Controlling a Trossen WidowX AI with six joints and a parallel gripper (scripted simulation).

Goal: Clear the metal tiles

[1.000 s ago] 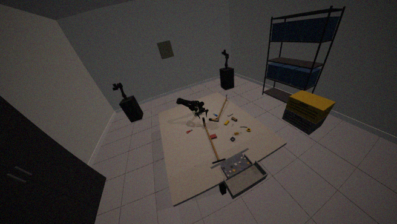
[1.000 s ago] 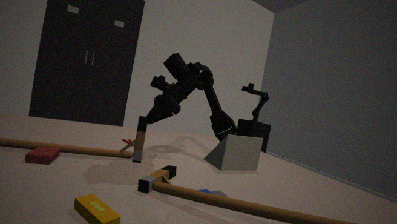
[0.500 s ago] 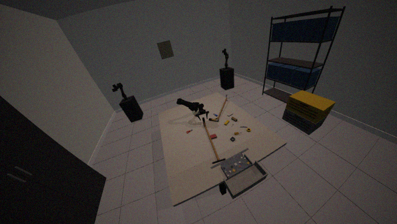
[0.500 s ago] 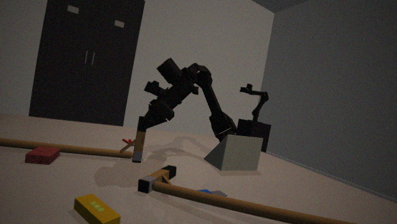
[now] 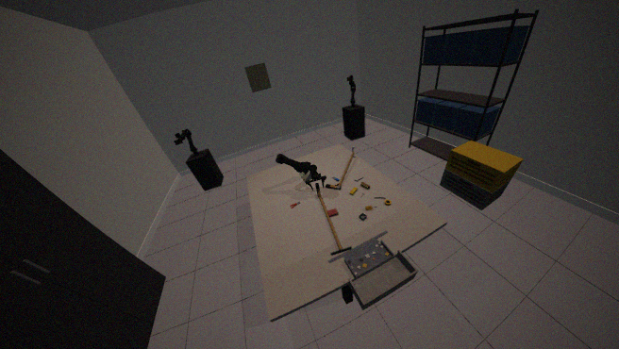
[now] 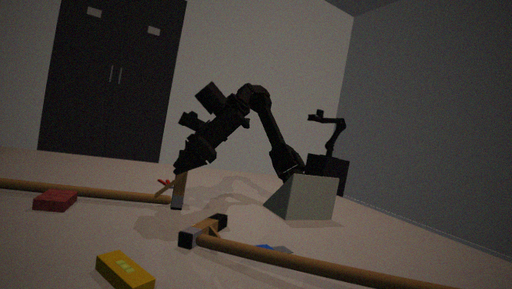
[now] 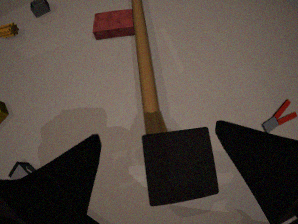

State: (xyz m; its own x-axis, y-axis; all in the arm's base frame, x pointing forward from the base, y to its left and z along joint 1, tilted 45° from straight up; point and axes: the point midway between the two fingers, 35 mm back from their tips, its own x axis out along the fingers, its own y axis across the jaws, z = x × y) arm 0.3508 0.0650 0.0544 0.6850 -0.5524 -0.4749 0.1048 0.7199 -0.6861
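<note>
The long scraper [image 5: 329,219] [image 6: 113,193] [image 7: 146,75] lies on the table. Its wooden handle runs from near the arm to a dark blade [image 5: 341,251] beside the steel bench plate [image 5: 373,245]. An upright grip post [image 6: 179,189] with a black top [image 7: 181,167] stands at its near end. Several small white, yellow and dark tiles lie on the plate. The catch box [image 5: 391,290] adjoins the plate's far end. My gripper [image 5: 318,187] [image 6: 177,171] [image 7: 160,133] is open and empty, low around the post's black top, with one finger on each side and gaps showing in the wrist view.
A second long-handled tool [image 5: 347,169] [image 6: 312,265] lies near the arm, its crosspiece close to my gripper. A red block [image 5: 332,212] [image 6: 55,200] [image 7: 114,24] lies beside the scraper handle. Red-handled pliers [image 5: 294,205] [image 7: 280,117] and a yellow block [image 5: 353,191] [image 6: 125,269] lie farther off.
</note>
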